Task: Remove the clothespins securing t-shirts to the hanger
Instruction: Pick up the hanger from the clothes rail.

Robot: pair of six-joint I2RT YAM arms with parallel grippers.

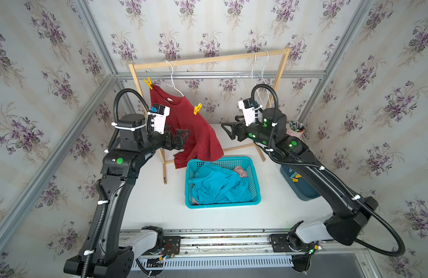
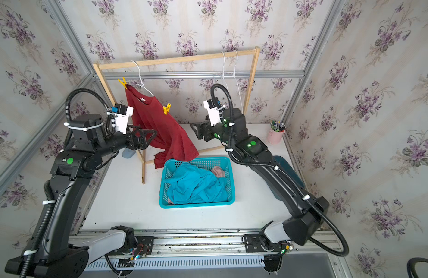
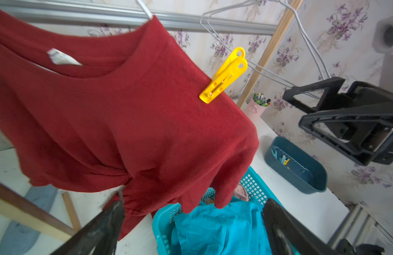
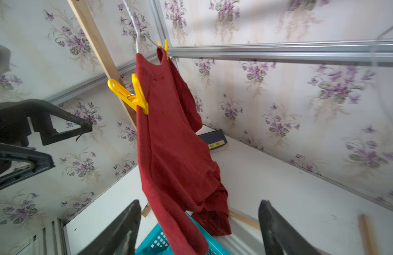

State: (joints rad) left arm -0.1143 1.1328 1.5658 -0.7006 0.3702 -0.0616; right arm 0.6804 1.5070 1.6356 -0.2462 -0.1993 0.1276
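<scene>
Yellow clothespin (image 1: pixel 197 108) on exposed t-shirt (image 1: pixel 198 137) shoulder edge

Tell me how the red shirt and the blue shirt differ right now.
The red shirt hangs on a white hanger; the blue shirt lies crumpled in the turquoise basket. Two yellow clothespins pin the red shirt; none shows on the blue shirt. Both are plain, single-coloured cloth.

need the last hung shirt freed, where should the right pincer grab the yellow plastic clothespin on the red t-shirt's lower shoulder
Pinch the two splayed handle ends of the yellow plastic clothespin together. They stick out from the dark red cloth t-shirt toward the right pincer; its tip bites the shoulder, so come from that open side.
</scene>
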